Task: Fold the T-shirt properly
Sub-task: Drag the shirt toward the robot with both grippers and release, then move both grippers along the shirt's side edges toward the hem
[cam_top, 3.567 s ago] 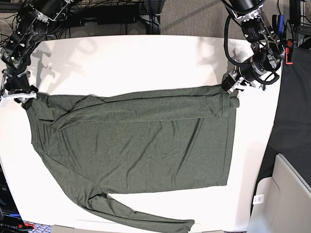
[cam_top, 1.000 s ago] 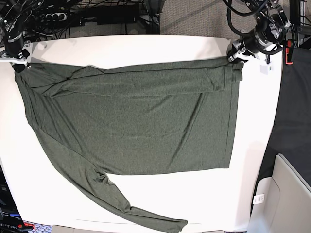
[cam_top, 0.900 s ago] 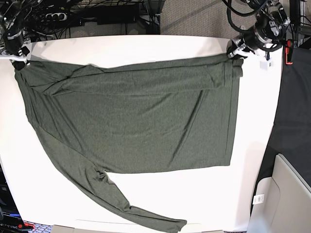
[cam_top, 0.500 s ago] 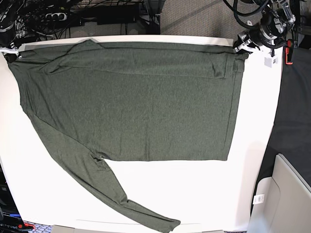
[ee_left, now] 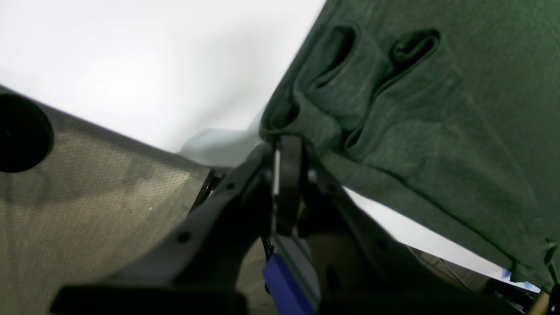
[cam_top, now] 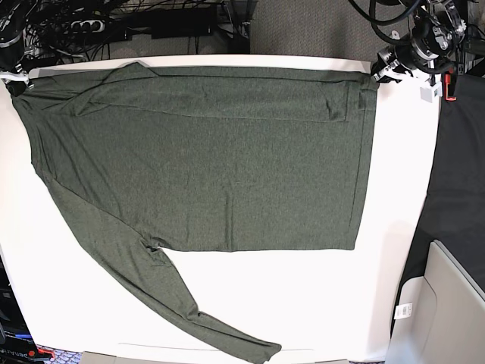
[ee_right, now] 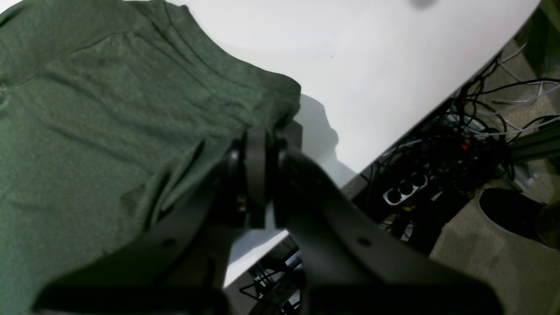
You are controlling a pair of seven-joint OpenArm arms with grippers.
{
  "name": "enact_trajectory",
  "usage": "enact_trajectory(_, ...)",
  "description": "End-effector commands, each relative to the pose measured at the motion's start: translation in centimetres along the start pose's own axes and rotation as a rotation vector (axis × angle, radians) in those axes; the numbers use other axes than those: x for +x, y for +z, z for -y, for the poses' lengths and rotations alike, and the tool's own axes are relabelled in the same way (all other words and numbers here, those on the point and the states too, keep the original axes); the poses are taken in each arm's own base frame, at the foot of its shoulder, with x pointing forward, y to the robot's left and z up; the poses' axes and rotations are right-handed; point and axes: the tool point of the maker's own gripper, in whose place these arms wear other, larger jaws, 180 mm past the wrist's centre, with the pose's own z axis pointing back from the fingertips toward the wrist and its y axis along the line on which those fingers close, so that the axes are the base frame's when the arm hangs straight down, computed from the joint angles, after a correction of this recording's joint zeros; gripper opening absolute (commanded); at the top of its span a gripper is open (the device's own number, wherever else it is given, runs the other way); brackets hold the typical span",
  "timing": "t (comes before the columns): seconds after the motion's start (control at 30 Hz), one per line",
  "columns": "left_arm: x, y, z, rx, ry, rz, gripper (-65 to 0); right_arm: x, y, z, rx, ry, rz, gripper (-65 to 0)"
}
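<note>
T-shirt (cam_top: 204,159), dark olive-green thin knit, lies spread across your white table (cam_top: 394,189), far edge at the table's back. Left gripper (ee_left: 284,140) and right gripper (ee_right: 258,144) each clamp a far corner. Limp, light fabric: you should hold hems and corners.

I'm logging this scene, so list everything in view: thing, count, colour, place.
T-shirt: one, dark olive green, spread flat across the table, one long sleeve trailing to the near edge.
Table: one, white, under the shirt.
Power strip: one, pale grey, on the floor amid cables past the table edge.
Grey panel: one, pale grey, lower right of the base view.
Left end effector: one, black, shut on the shirt's corner.
Right end effector: one, black, shut on the opposite corner.
</note>
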Motion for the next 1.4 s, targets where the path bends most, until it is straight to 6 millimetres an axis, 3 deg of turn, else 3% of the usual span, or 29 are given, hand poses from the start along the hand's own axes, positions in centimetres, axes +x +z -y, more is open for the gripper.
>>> enact_trajectory(0.0, 0.6, 0.5, 0.2, -0.007, -0.011, 0.017, -65.0, 1.6, 0.4, -0.1, 0.004, 0.023, 0.047, -64.3)
enact_trajectory(0.1, 1.0, 1.0, -0.6, 0.010, 0.007, 0.037, -64.8, 1.8, 0.7, 0.8, -0.026, -0.003, 0.059, -61.5)
enact_trajectory(0.3, 2.0, 2.0, -1.9, 0.040, 0.036, 0.080, -58.2, 1.9, 1.3, 2.7, -0.099, -0.061, 0.065, -43.6)
enact_trajectory(0.5, 2.6, 2.4, -1.6, 0.038, 0.026, 0.105, -53.8, 2.1, 1.7, 3.3, -0.114, -0.065, 0.073, -42.7)
enact_trajectory(0.6, 3.1, 2.3, -1.3, 0.032, 0.023, 0.120, -53.3, 3.9, 2.6, 2.9, -0.111, -0.048, 0.128, -42.7)
enact_trajectory(0.77, 6.8, 2.2, 1.3, -0.033, 0.004, 0.209, -53.0, 7.6, 3.3, -0.2, -0.048, -0.012, 0.243, -42.8)
enact_trajectory(0.87, 9.8, 2.3, 3.8, -0.090, -0.016, 0.277, -49.6, 9.8, 2.8, -1.8, -0.006, -0.009, 0.293, -42.8)
enact_trajectory(0.97, 12.7, 2.4, 6.5, -0.156, -0.029, 0.337, -43.8, 11.4, 1.6, -4.9, 0.070, 0.033, 0.312, -42.8)
enact_trajectory(1.13, 16.2, 0.5, 10.7, -0.219, -0.061, 0.345, -39.5, 14.2, 0.0, -9.5, 0.120, 0.141, 0.363, -42.8)
enact_trajectory(1.37, 19.9, -1.9, 14.2, -0.303, -0.014, 0.333, -39.5, 15.0, -4.2, -14.5, 0.155, 0.212, 0.337, -42.8)
